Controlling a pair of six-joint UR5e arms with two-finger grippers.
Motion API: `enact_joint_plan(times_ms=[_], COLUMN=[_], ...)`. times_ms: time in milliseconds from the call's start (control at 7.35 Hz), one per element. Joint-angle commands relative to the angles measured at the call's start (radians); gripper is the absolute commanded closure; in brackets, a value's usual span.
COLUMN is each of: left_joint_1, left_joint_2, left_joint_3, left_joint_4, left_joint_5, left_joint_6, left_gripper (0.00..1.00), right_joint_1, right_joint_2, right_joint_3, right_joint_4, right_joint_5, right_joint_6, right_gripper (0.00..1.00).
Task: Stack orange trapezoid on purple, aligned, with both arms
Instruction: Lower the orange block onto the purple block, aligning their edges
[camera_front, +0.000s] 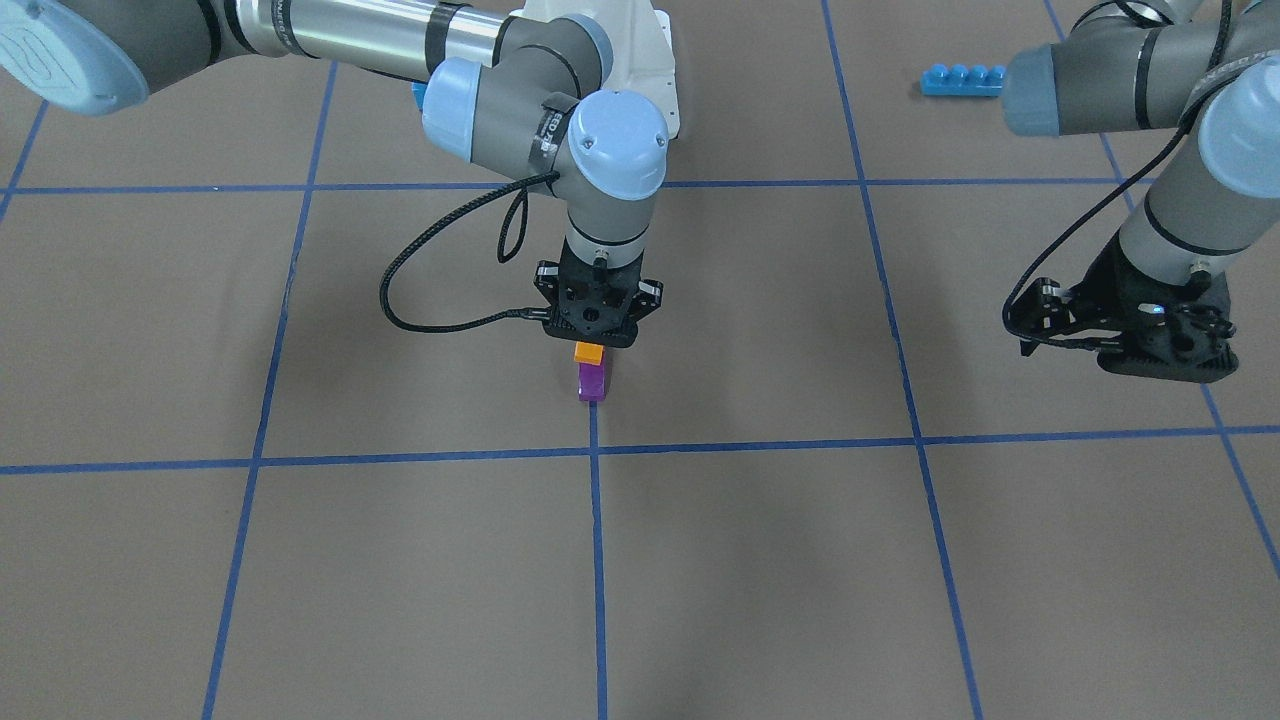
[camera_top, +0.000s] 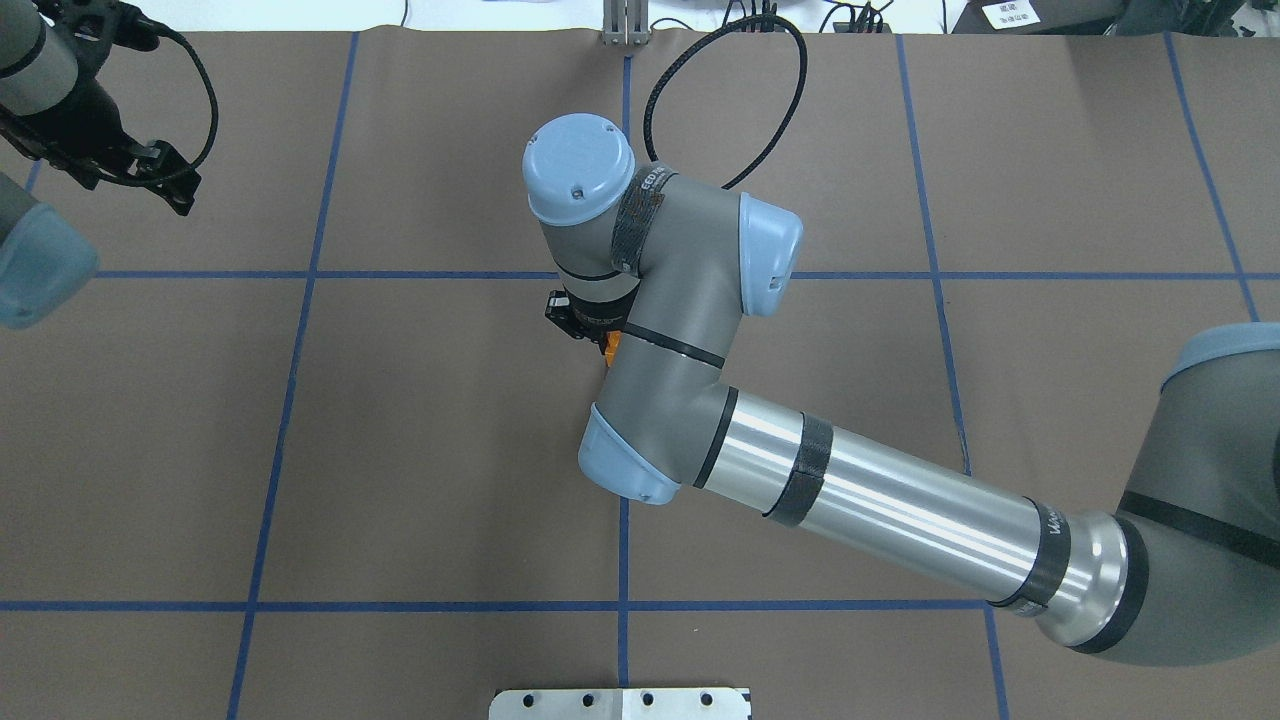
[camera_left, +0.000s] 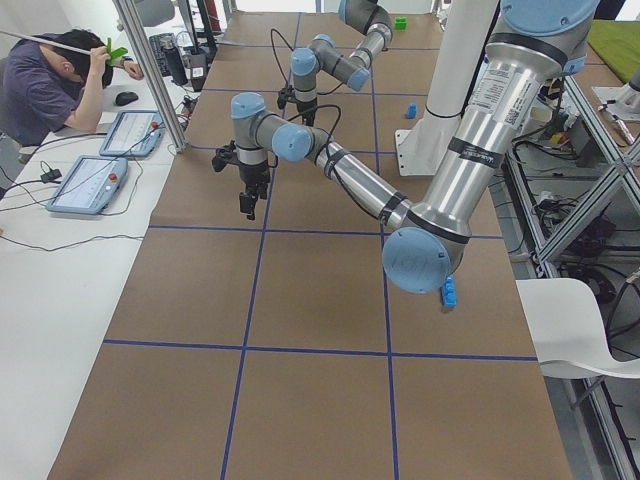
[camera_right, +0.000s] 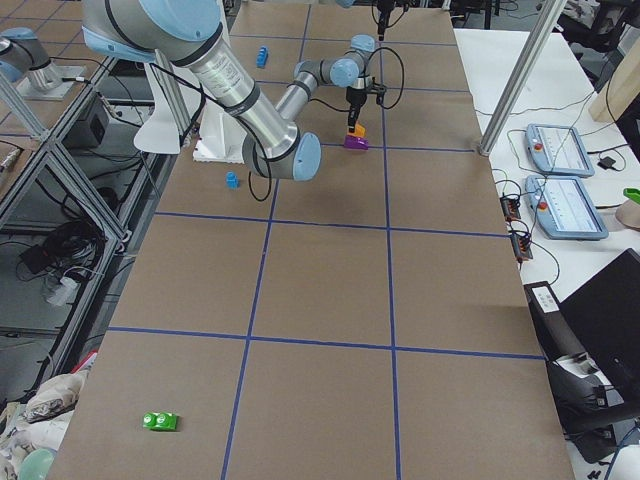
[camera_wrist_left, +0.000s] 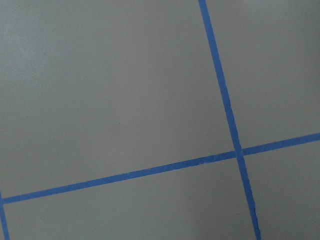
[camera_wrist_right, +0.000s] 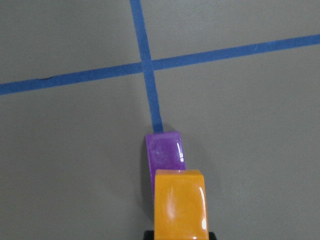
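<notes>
The orange trapezoid (camera_front: 588, 352) hangs in my right gripper (camera_front: 590, 348), which is shut on it and points straight down near the table's centre. Directly beneath it on the brown table stands the purple (camera_front: 592, 383), by the end of a blue tape line. In the right wrist view the orange trapezoid (camera_wrist_right: 180, 205) overlaps the near part of the purple (camera_wrist_right: 164, 151); whether they touch I cannot tell. In the overhead view the arm hides all but a sliver of the orange trapezoid (camera_top: 612, 346). My left gripper (camera_front: 1035, 320) hovers far off at the table's side, open and empty.
A long blue four-stud brick (camera_front: 960, 78) lies near the robot's base on its left side. A small blue brick (camera_right: 232, 180) sits by the base and a green brick (camera_right: 160, 421) far off. A person (camera_left: 45, 85) sits at a side table with tablets (camera_left: 85, 185).
</notes>
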Motion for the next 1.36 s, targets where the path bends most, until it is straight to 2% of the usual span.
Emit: enact_joint_plan(times_ms=[0,544,817,1225], left_joint_1=[0.001,0.001,0.001,0.002], left_joint_2=[-0.001,-0.001,-0.001,-0.001], left_joint_3=[0.000,0.000,0.001,0.002], left_joint_4=[0.000,0.000,0.000,0.000], left_joint_5=[0.000,0.001,0.001,0.001], left_joint_6=[0.000,0.000,0.000,-0.002], left_gripper=[0.00,0.00,0.00,0.00], right_joint_1=[-0.001,-0.012,-0.014,-0.017], right_joint_2=[-0.009,-0.018,-0.046,-0.061], right_joint_3=[-0.001,-0.001,-0.009,-0.010], right_joint_4=[0.005,0.008,0.103,0.119], right_joint_5=[0.000,-0.002,-0.005,-0.008], right_joint_6=[0.000,-0.003,-0.005,-0.002], right_gripper=[1.00,1.00,1.00,1.00])
